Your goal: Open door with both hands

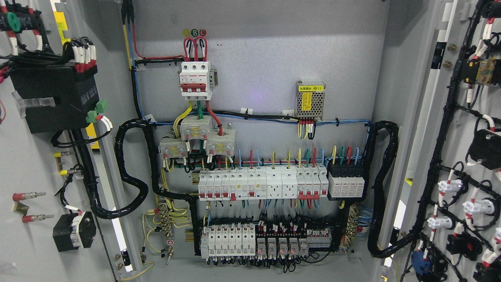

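Both doors are swung fully back, the left door (35, 164) and right door (462, 156) flanking the exposed wiring panel (258, 156), so the opening appears done. No hand is shown, so neither grip nor placement relative to it can be told.

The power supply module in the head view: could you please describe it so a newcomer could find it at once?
Look at the grey back panel of the open cabinet, above the long row of white breakers. Right of the red-and-white three-pole breaker sits the power supply module. It is the only perforated metal box, topped by a yellow label.
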You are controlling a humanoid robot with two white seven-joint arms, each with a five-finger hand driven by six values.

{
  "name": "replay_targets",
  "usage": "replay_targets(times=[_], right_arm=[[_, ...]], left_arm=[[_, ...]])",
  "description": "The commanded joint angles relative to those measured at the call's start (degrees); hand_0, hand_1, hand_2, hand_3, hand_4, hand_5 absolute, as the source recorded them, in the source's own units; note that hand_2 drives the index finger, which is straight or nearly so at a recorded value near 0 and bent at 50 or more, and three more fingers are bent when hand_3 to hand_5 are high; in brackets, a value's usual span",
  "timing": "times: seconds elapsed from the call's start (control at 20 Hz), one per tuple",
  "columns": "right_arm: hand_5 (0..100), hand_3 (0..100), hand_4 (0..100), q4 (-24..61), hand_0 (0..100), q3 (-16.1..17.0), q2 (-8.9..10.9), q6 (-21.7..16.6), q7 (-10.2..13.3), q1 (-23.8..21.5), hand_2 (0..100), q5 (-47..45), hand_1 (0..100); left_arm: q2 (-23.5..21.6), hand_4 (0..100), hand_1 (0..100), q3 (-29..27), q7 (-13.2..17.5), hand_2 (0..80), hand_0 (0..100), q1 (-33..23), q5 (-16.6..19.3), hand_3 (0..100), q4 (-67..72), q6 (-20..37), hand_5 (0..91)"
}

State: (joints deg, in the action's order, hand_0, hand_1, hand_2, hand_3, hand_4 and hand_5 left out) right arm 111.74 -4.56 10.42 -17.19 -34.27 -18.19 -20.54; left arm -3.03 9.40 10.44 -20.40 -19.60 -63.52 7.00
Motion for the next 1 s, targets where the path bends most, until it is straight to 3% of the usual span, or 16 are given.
replay_targets(times=[0.0,0.1,0.15,0.3,0.35,0.45,0.55,0.7,0.85,0.95], right_arm=[[0,0,0,7.96,24,16.59,2.85,-4.08,0.08,-9.84,0,-0.20,0],[0,0,0,8.15,24,17.57,2.85,-5.65,0.52,-9.85,0,-0.90,0],[0,0,0,8.06,24,17.66,2.94,-6.19,1.83,-9.76,0,-1.69,0],[0,0,0,8.15,24,18.88,4.25,-7.07,10.08,-8.53,0,-6.78,0],[0,0,0,8.15,24,19.15,5.12,-8.55,11.23,-8.09,0,-7.31,0],[0,0,0,8.15,24,19.33,6.97,-11.01,11.42,-7.91,0,-7.41,0],[0,0,0,8.15,24,20.73,8.55,-11.20,11.68,-7.39,0,-7.67,0],[0,0,0,8.15,24,21.18,9.35,-11.20,11.60,-6.86,0,-8.81,0],[0,0,0,8.15,24,21.00,11.45,-10.94,11.68,-6.25,0,-9.16,0],[0,0,0,8.15,24,20.91,11.81,-10.85,11.60,-5.28,0,-10.13,0]], left_arm=[[-2.94,0,0,-5.36,0.20,0.0,0,-6.23,1.76,0,-39.38,0.11,0.0],[-3.12,0,0,-5.35,1.51,0.0,0,-6.94,1.76,0,-42.99,0.46,0.0],[-3.12,0,0,-5.44,2.74,0.0,0,-7.11,1.76,0,-44.57,0.81,0.0],[-3.91,0,0,-5.79,6.26,0.0,0,-8.78,1.76,0,-49.93,2.13,0.0],[-4.61,0,0,-6.14,6.96,0.0,0,-10.18,1.84,0,-52.56,2.31,0.0],[-5.23,0,0,-6.85,7.05,0.0,0,-11.50,1.84,0,-55.21,5.10,0.0],[-5.93,0,0,-8.16,6.97,0.0,0,-12.29,2.63,0,-55.84,12.20,0.0],[-6.02,0,0,-9.66,7.05,0.0,0,-12.83,5.09,0,-56.54,19.78,0.0],[-5.85,0,0,-10.28,6.97,0.0,0,-12.91,5.10,0,-56.98,21.64,0.0],[-5.93,0,0,-10.71,6.62,0.0,0,-12.91,5.10,0,-57.07,22.35,0.0]])
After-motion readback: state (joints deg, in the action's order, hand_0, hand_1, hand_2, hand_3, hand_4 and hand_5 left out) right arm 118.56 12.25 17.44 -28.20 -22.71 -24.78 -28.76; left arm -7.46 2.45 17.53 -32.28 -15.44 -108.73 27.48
